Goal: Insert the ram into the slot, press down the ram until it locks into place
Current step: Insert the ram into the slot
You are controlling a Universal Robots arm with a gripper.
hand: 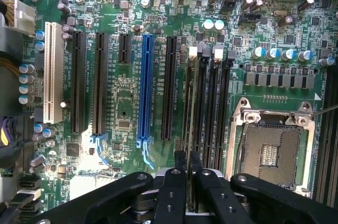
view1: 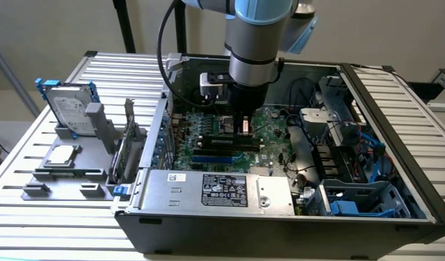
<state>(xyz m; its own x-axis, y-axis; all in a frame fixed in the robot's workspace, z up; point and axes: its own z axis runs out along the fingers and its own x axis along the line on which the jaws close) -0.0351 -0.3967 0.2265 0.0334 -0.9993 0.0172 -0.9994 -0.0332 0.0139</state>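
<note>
The end effector pinches the ram between its fingers. The ram stands on edge along the slot, the one of four parallel black sockets lying farthest from the CPU socket, on the motherboard inside the computer case.

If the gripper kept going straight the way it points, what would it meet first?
Most likely the ram, seen edge-on along the slot right under the gripper. Whether they touch is unclear, since depth is hard to judge.
</note>
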